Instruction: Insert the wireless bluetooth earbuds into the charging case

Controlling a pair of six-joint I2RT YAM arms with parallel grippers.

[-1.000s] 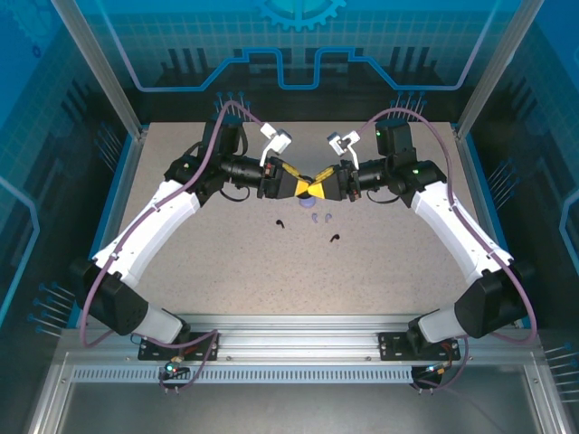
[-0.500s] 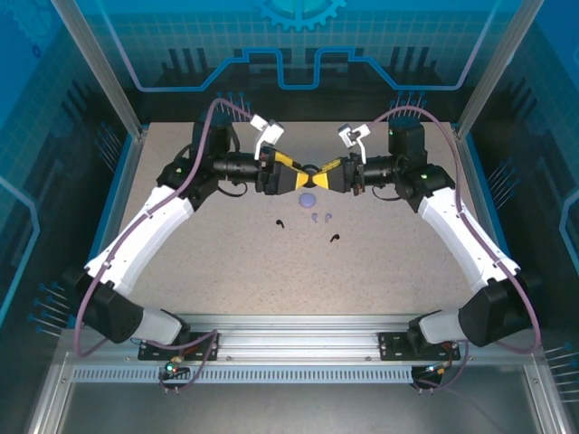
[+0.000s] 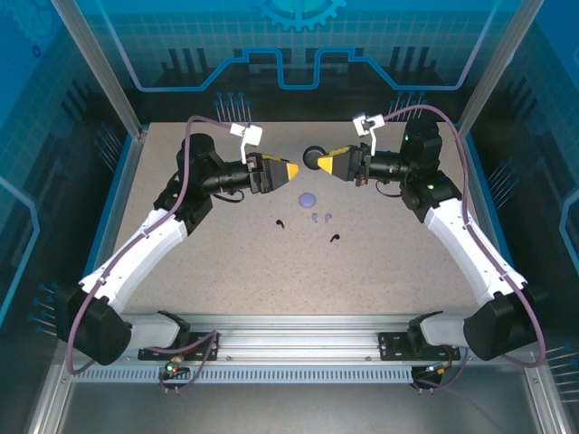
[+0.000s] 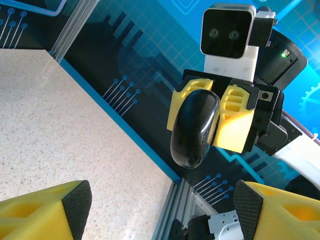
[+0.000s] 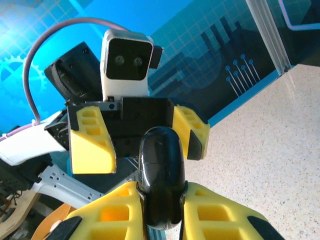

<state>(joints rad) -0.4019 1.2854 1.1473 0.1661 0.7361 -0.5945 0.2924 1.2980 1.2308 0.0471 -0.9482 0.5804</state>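
glossy black plastic, the charging case (image 5: 161, 182) looks light, hard and slippery; the right gripper (image 3: 318, 162) pinches its rim, the left gripper (image 3: 291, 170) spread open just apart from it. the earbuds (image 3: 316, 218) lie loose on the table (image 3: 407, 271) below (two black, two lilac, near a lilac case (image 3: 308, 199)), tiny and likely to skitter, probably best nipped across the bud.

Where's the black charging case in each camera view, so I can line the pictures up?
Top external: the black charging case is upper centre, at the tip of the right gripper.
Left wrist: case right of centre, seen edge-on, facing the camera.
Right wrist: case bottom centre, standing up out of the grip.
Shared landmark: the yellow right gripper shut on the case in all three.
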